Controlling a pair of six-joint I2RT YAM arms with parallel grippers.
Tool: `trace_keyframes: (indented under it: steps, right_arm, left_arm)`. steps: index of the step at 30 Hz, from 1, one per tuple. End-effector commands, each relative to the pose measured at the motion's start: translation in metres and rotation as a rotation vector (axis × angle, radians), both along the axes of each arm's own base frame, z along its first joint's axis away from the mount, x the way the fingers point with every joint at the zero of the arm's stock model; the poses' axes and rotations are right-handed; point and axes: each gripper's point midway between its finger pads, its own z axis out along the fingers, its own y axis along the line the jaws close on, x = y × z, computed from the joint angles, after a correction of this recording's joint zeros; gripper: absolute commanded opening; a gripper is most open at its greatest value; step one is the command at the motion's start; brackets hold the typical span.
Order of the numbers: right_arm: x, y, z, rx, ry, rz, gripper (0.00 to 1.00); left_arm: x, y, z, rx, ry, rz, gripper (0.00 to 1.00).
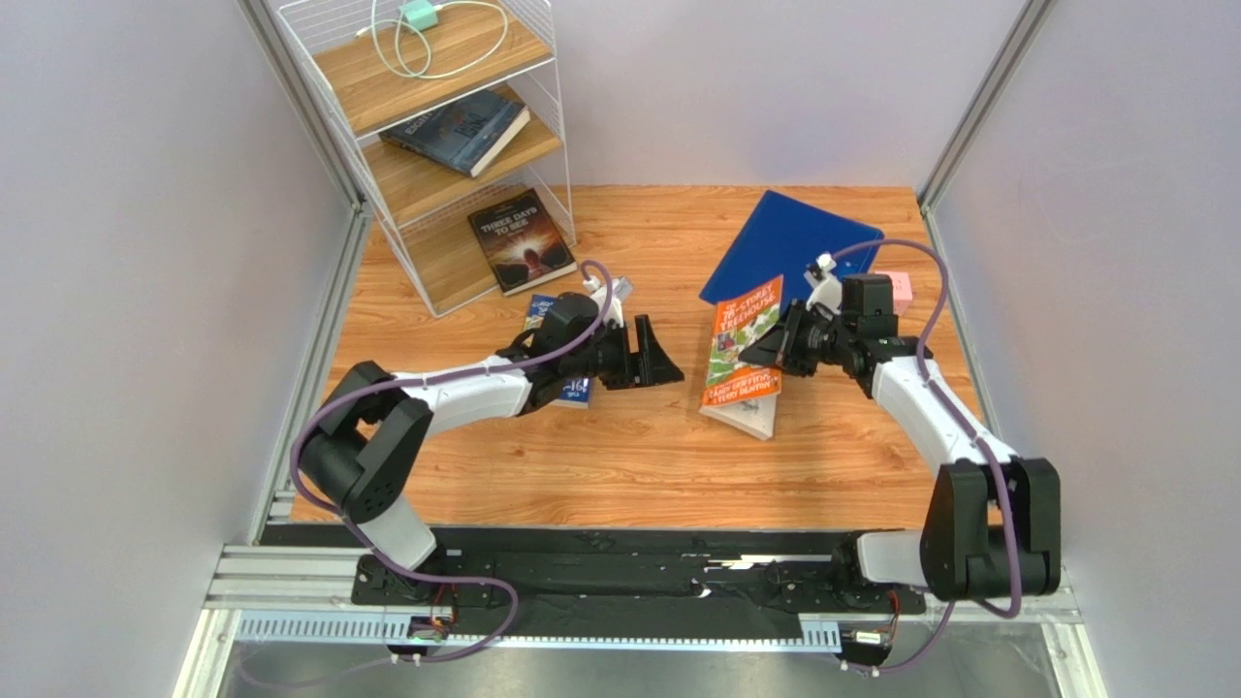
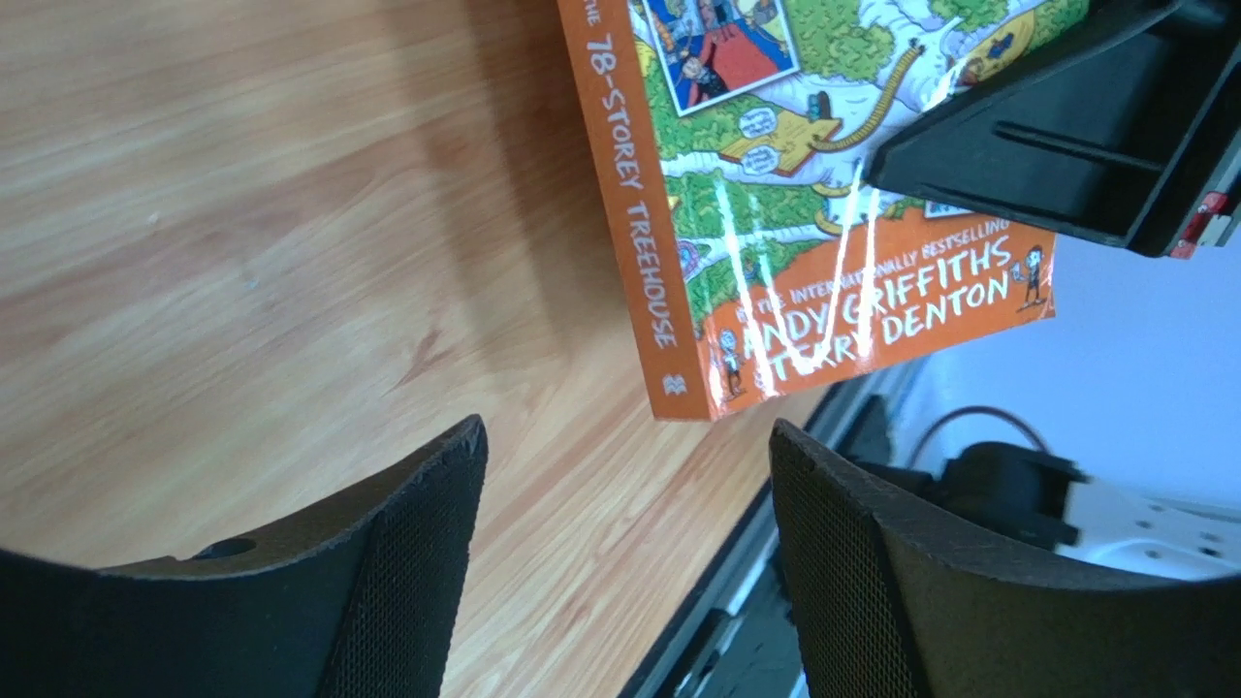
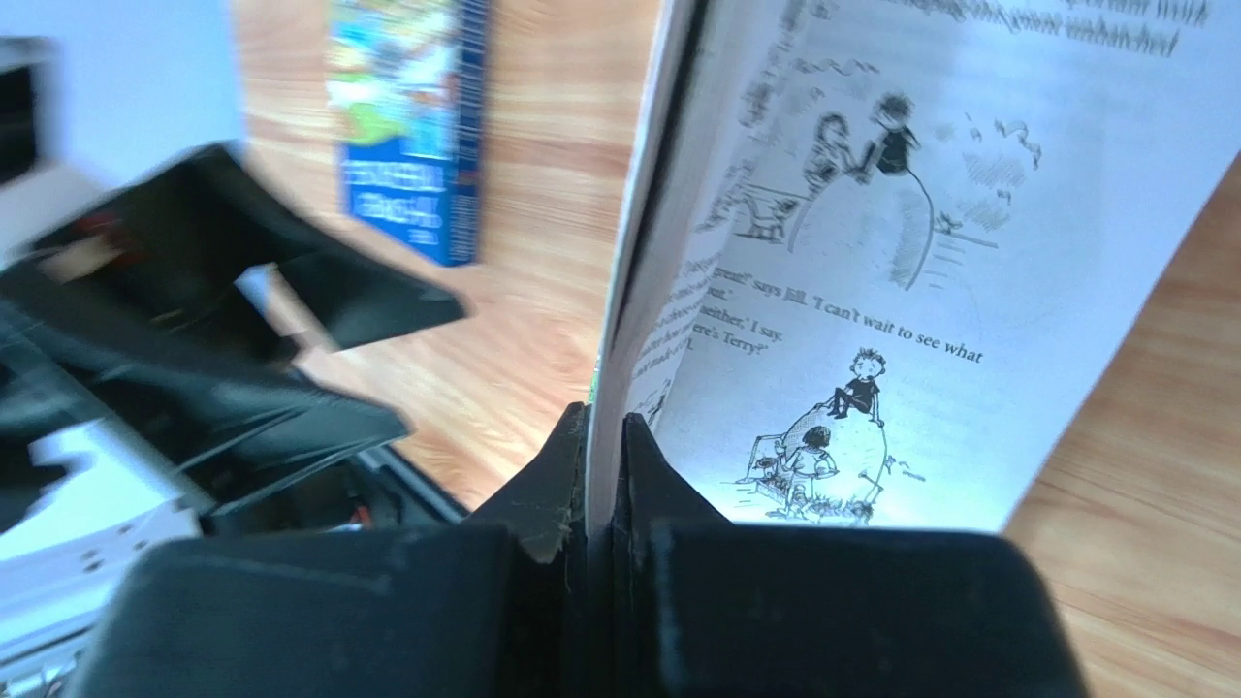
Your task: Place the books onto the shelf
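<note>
The orange Treehouse book [image 1: 743, 356] is tilted up off the table near the centre. My right gripper [image 1: 768, 345] is shut on its cover and a few leaves [image 3: 605, 451], with a cartoon page [image 3: 903, 291] fanned open beside the jaws. My left gripper [image 1: 667, 356] stands open just left of that book; nothing lies between its fingers [image 2: 627, 495], and the orange book [image 2: 816, 218] is just beyond them. A blue Treehouse book [image 1: 561, 349] lies flat, partly under the left arm. Two dark books [image 1: 459, 131] [image 1: 522, 240] lie on the shelf [image 1: 364, 87].
A large blue folder [image 1: 794, 240] lies at the back right with a small pink item [image 1: 896, 287] beside it. A white cable and green plug [image 1: 423, 18] sit on the top shelf. Grey walls and metal rails enclose the table.
</note>
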Motion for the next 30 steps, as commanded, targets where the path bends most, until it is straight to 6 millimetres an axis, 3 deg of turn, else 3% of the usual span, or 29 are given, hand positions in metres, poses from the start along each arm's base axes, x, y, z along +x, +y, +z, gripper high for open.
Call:
trace_keyframes:
  steps: [1,2,3,4,5,6,8,9,20,22,23,24,25,26,30]
  right_arm:
    - [0.003,0.024,0.097,0.148,-0.256,0.099,0.0]
    - [0.001,0.026,0.104,0.155,-0.271,0.106,0.0]
    - [-0.002,0.029,0.111,0.163,-0.28,0.119,0.0]
    - [-0.005,0.032,0.116,0.168,-0.29,0.127,0.0]
    - [-0.008,0.035,0.124,0.172,-0.301,0.139,0.0]
    - [-0.01,0.036,0.127,0.175,-0.307,0.147,0.0]
    - [-0.015,0.04,0.133,0.178,-0.319,0.163,0.0]
    - [-0.015,0.041,0.132,0.179,-0.315,0.163,0.0]
    - [-0.026,0.058,0.128,0.187,-0.311,0.222,0.0]
    - [-0.028,0.062,0.127,0.188,-0.303,0.234,0.0]
    - [-0.028,0.063,0.125,0.184,-0.301,0.236,0.0]
    - [-0.028,0.064,0.125,0.183,-0.302,0.238,0.0]
    - [-0.029,0.067,0.125,0.181,-0.306,0.245,0.0]
    - [-0.029,0.067,0.124,0.178,-0.305,0.244,0.0]
    - [-0.027,0.065,0.124,0.144,-0.315,0.242,0.04]
  left_arm:
    - [-0.006,-0.026,0.055,-0.383,-0.11,-0.106,0.83]
    - [-0.011,-0.028,0.045,-0.403,-0.085,-0.128,0.91]
    - [-0.009,-0.032,0.065,-0.499,-0.128,-0.136,0.99]
    - [-0.01,-0.033,0.069,-0.543,-0.137,-0.14,1.0]
    - [-0.011,-0.033,0.059,-0.575,-0.082,-0.121,1.0]
    - [-0.012,-0.033,0.078,-0.662,-0.152,-0.138,0.99]
    - [-0.012,-0.035,0.075,-0.723,-0.11,-0.138,1.0]
    - [-0.014,-0.035,0.088,-0.775,-0.152,-0.159,1.0]
    - [-0.032,-0.046,0.118,-0.633,-0.303,-0.235,1.0]
    - [-0.034,-0.05,0.129,-0.618,-0.336,-0.263,0.89]
    - [-0.034,-0.053,0.122,-0.587,-0.302,-0.268,0.79]
    - [-0.034,-0.058,0.129,-0.59,-0.311,-0.285,0.49]
    - [-0.035,-0.061,0.127,-0.579,-0.304,-0.302,0.31]
    - [-0.034,-0.063,0.122,-0.554,-0.274,-0.301,0.0]
    - [-0.035,-0.068,0.124,-0.514,-0.286,-0.317,0.0]
